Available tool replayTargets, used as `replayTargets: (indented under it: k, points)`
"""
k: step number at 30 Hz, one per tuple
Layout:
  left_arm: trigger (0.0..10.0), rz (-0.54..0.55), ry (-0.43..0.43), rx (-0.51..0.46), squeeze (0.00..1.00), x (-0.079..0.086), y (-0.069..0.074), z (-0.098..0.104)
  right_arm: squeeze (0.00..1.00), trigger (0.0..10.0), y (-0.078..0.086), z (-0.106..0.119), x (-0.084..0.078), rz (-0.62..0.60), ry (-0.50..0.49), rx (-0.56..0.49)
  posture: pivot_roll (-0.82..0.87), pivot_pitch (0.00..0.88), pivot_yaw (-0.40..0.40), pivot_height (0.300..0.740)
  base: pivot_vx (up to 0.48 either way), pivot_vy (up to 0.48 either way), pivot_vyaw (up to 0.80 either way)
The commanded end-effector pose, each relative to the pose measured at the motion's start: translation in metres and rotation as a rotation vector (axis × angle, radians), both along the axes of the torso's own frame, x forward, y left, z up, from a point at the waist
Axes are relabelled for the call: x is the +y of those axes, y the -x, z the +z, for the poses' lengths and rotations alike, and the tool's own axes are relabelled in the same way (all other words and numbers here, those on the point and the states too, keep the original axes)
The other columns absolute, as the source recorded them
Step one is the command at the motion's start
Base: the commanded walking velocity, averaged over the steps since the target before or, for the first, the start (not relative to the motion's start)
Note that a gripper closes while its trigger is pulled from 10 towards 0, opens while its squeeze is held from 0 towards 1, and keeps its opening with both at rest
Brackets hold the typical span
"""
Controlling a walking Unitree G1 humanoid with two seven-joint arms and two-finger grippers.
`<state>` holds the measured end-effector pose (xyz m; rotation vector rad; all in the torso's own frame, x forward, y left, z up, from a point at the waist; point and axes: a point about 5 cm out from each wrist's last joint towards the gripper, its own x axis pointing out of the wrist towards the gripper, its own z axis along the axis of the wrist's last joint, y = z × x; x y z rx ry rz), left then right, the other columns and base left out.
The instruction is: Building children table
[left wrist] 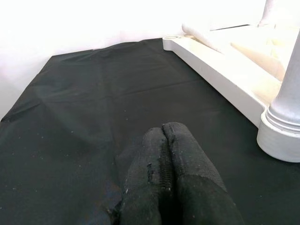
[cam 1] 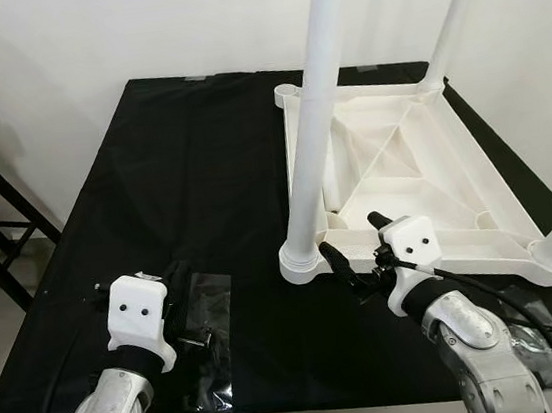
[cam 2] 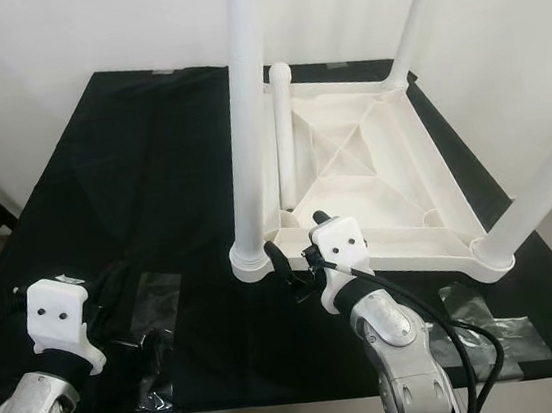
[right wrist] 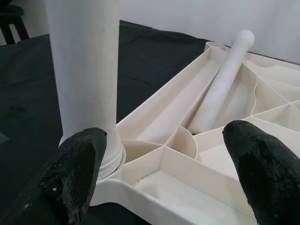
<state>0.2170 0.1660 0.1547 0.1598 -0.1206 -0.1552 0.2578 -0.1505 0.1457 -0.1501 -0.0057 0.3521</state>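
Inverted white plastic tabletop (cam 1: 422,163) on black cloth-covered table (cam 1: 181,168); three legs upright, loose white tubular leg (cam 2: 285,135) inside. Right gripper (cam 1: 357,252) spread wide near corner; left gripper (left wrist: 164,140) pressed together, idle. Advisable: grasp loose leg mid-shaft, seat vertically in vacant far socket (cam 1: 287,92).

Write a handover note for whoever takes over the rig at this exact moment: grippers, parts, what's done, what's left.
Left gripper: jaws shut, empty, raised over the black cloth by a clear plastic bag.
Right gripper: jaws open, empty, at the near edge of the upturned white tabletop.
Done: three legs stand in corner sockets, including the near-left leg.
Left: the fourth leg lies loose inside the tabletop, pointing at the vacant far-left socket; fit it, then turn the table upright.
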Motion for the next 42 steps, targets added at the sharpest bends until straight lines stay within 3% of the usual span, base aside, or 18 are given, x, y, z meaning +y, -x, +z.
replayTargets:
  k: [1,6,32,35,42]
  points:
    - [10.0,-0.010,-0.028,0.006,0.00,-0.0022,-0.0015,-0.0008,0.00,10.0,0.0019,-0.0020,0.0004,0.001,-0.012,0.004,0.02,0.075,-0.054,0.740,0.000,0.000,0.00]
    - [8.9,-0.016,-0.051,-0.004,0.00,-0.0041,-0.0036,0.0003,0.00,10.0,0.0013,-0.0022,0.0005,0.006,-0.015,0.006,0.01,0.080,-0.059,0.740,0.000,0.000,0.00]
    - [9.5,-0.018,-0.076,-0.007,0.00,-0.0065,-0.0038,0.0011,0.00,10.0,0.0000,-0.0031,0.0018,0.021,-0.009,0.017,0.00,0.088,-0.052,0.740,0.000,0.000,0.00]
    - [10.0,-0.022,-0.089,-0.005,0.00,-0.0077,-0.0038,0.0008,0.00,10.0,-0.0003,-0.0031,0.0014,0.025,-0.005,0.018,0.00,0.087,-0.053,0.740,0.000,0.000,0.00]
    - [10.0,-0.037,-0.152,-0.004,0.00,-0.0120,-0.0053,0.0007,0.00,10.0,-0.0016,-0.0027,0.0005,0.032,0.014,0.018,-0.01,0.086,-0.055,0.740,0.000,0.000,0.00]
